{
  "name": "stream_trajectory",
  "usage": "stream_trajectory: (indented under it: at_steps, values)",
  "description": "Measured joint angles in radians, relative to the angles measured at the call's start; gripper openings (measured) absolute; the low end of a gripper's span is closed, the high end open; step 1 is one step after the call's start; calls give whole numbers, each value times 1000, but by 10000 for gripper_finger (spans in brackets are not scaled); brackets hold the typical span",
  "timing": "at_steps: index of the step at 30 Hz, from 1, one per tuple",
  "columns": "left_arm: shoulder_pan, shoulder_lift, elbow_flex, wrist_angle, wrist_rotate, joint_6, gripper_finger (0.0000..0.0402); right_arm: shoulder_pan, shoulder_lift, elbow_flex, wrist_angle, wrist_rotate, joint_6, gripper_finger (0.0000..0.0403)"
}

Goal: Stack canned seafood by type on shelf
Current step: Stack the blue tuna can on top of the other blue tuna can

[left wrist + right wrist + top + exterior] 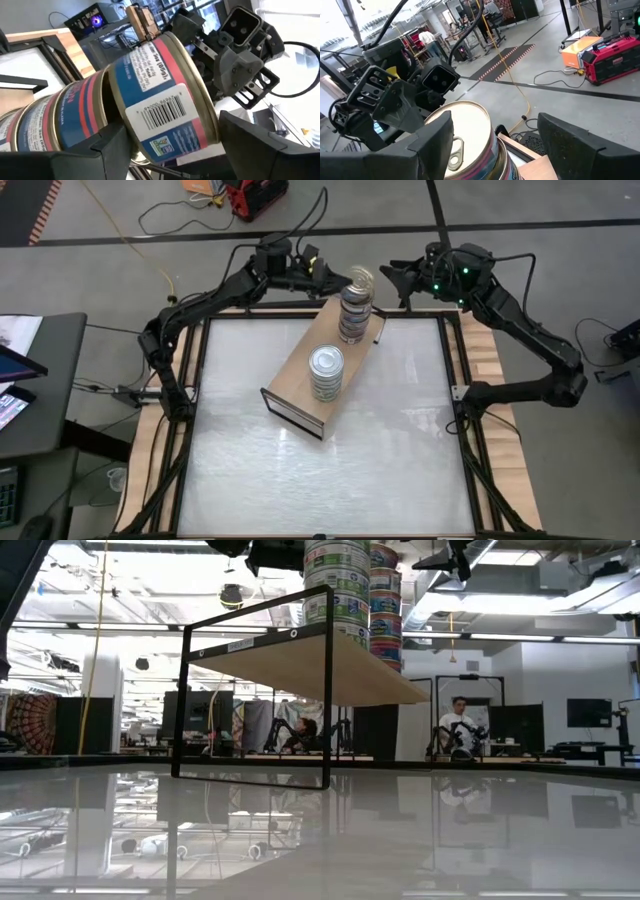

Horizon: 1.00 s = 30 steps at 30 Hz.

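The shelf (300, 385) is a tan board on open black frame legs, lying slantwise in the middle of the white table. Two stacks of tins stand on its top: a near stack with a silver lid (326, 370) and a taller far stack (353, 318). The top tin of the far stack (360, 280), blue and red with a gold pull-tab lid (462, 132), is tilted. My left gripper (338, 280) is at it from the left and shut on it. My right gripper (388, 276) is open, level, just right of that tin. Both stacks show in the low view (350, 590). My left gripper has the tilted top tin (165, 100) between its two fingers, which come level from the table's far left; one finger (112, 145) is by the tin's lower end (131, 131), the other by its lid rim. The tin leans on the stack below (55, 125).
Wooden rails and a black frame (455, 380) border the white table. The white surface (400, 450) spreads out left, right and in front of the shelf, whose far end reaches the far frame. Cables and a red case (255, 195) lie on the floor beyond the far edge. People sit in the room behind (460, 725).
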Motion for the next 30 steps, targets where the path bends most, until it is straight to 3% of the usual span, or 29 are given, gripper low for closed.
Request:
stream_trajectory:
  at_steps: [15,30]
  values:
    - [12,-1,0,11,80,66,275,0,0,0,1,-4,-3,311]
    - [28,-6,0,40,188,77,275,29,18,0,27,-89,-91,311]
